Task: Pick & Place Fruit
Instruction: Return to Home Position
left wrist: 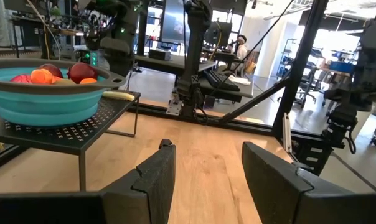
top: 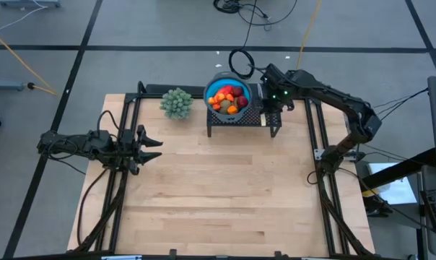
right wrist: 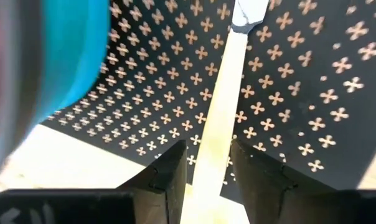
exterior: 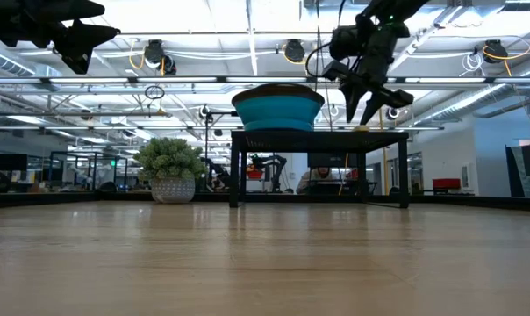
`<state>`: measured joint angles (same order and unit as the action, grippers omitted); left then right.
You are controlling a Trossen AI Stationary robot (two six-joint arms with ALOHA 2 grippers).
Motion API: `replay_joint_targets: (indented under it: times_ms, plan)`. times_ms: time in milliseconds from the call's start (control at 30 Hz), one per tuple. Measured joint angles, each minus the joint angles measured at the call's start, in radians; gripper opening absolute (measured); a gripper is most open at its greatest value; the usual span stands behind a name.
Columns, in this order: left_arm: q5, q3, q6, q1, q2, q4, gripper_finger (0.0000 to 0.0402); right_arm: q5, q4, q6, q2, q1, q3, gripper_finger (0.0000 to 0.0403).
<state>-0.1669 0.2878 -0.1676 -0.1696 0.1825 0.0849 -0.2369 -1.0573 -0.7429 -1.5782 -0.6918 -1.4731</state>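
Hovering over the right end of the shelf [top: 258, 116], the right gripper [top: 271, 107] points straight down, fingers spread and gripping nothing. From its wrist camera the two dark fingers straddle the pale yellow knife [right wrist: 219, 106], which lies flat on the shelf with its long axis running straight out from between them. It is a slim, smooth, plastic-looking strip. I cannot tell whether the fingers touch it.

Now the fruit [top: 229, 99]! It is all heaped in the blue strainer bowl [top: 209, 94], which sits on the shelf's left half. Glossy reds and bright oranges rise above the rim. The pieces look rounded and ball-like, so no long axis shows, and I cannot tell which way any piece points. In the left wrist view, dark red balls and an orange piece crown the pile [left wrist: 57, 73].

The bowl is round and smooth-walled with a ribbed look. The shelf is black metal punched with small cross-shaped holes [right wrist: 300, 93], and it stands on thin legs [exterior: 318, 136].

Just beside the shelf's left end sits a bushy green plant [top: 177, 102]. Well apart from the shelf, out past that same end, the left gripper [top: 157, 146] waits above the light wooden table [top: 225, 195], its fingers [left wrist: 150, 180] partly open and empty.
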Motion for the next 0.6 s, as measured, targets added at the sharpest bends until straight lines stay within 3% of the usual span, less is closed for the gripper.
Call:
replay_joint_targets:
  times_ms: [233, 433, 600]
  plan:
    - [0.000, 0.000, -0.002, 0.000, 0.000, 0.000, 0.0184, 0.001, 0.007, 0.002, 0.072, -0.003, 0.000, 0.0118]
    - [0.000, 0.000, -0.025, 0.000, 0.000, 0.001, 0.0184, 0.005, 0.002, 0.168, 0.166, 0.028, 0.000, 0.0110]
    - [0.000, 0.000, -0.024, 0.000, 0.000, 0.000, 0.0184, 0.126, 0.009, 0.282, 0.269, 0.091, 0.000, 0.0070]
